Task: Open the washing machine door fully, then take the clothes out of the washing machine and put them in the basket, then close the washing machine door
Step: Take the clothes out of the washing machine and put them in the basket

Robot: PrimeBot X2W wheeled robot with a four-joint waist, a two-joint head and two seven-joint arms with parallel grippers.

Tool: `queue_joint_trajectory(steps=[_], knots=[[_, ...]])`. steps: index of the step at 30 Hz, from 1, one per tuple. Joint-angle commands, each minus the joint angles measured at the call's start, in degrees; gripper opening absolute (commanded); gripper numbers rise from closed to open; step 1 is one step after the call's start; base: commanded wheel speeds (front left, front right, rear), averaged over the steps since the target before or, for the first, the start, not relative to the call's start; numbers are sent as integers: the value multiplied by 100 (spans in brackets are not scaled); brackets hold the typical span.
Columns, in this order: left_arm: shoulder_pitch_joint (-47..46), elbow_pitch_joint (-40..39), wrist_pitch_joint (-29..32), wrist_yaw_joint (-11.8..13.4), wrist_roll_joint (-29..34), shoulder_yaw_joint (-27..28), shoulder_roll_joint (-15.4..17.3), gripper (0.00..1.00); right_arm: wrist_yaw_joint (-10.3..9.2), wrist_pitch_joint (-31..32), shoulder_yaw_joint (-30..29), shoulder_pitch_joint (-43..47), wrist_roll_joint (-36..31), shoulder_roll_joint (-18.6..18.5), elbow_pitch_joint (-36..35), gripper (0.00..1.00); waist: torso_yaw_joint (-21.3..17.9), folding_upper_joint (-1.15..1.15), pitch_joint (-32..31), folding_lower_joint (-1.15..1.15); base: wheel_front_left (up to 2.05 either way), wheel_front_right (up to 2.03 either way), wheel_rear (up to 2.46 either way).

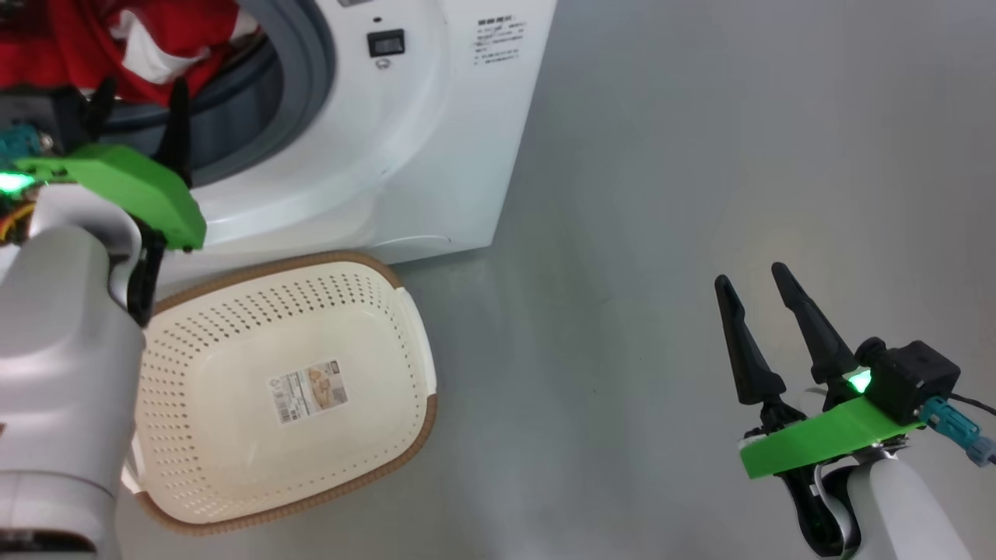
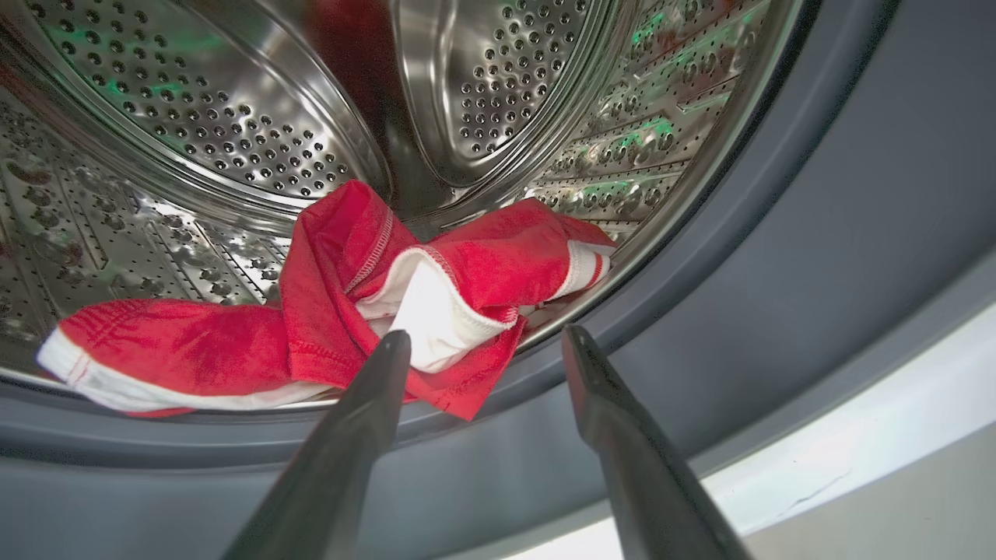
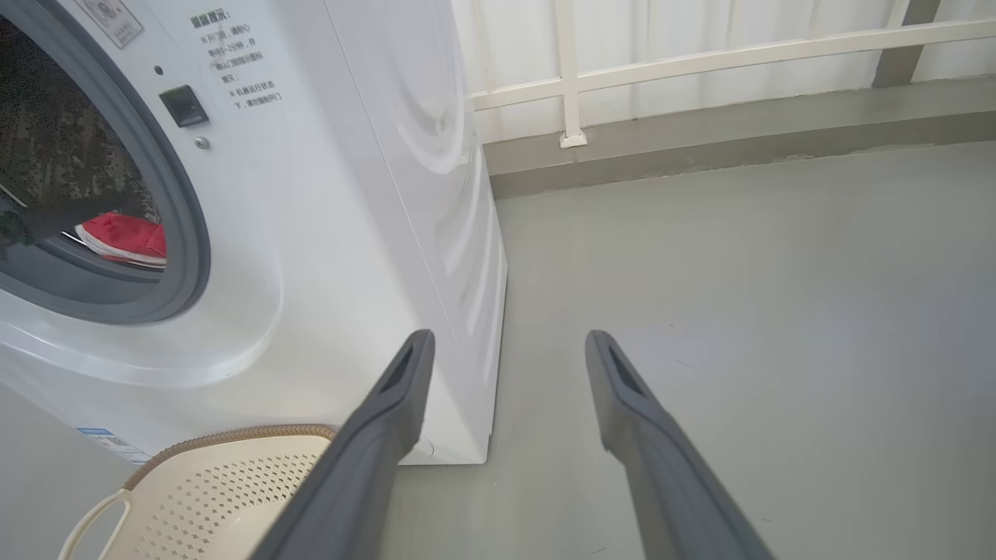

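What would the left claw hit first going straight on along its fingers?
Probably the red clothes at the front of the drum: the open left claw points at them, though depth is unclear.

The mouth of the washing machine [image 1: 467, 155] stood open, a grey gasket [image 2: 817, 257] ringing a wide way into the drum [image 2: 233, 117]. The clothes [image 2: 366, 311] lay heaped on the drum's near lip, blocking the low part; above them was free room. The left gripper [image 2: 484, 333], fingers spread, sat at the gasket, close to the cloth. The basket [image 1: 233, 435] took the floor [image 1: 661, 194] before the machine. Bare floor stretched right, around the right gripper [image 1: 748, 274].
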Motion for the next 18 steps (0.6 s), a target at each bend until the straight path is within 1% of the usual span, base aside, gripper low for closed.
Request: queue_joint_trajectory(steps=[1,4,11,18], knots=[[-161,-60,13,-17,42,69,264,100,9,-69,154,-63,-3,-6,-120,100,-110,0,127,0,0,0,0],[-476,261,56,-17,115,-28,298,100,9,-69,214,-149,-1,31,-126,100,-183,0,236,0,0,0,0],[-1029,859,58,-12,257,-196,525,100,9,-69,356,-363,21,110,-156,100,-383,0,473,0,0,0,0],[-1411,1144,61,0,355,-339,697,100,9,-69,425,-438,37,136,-165,100,-529,0,648,0,0,0,0]])
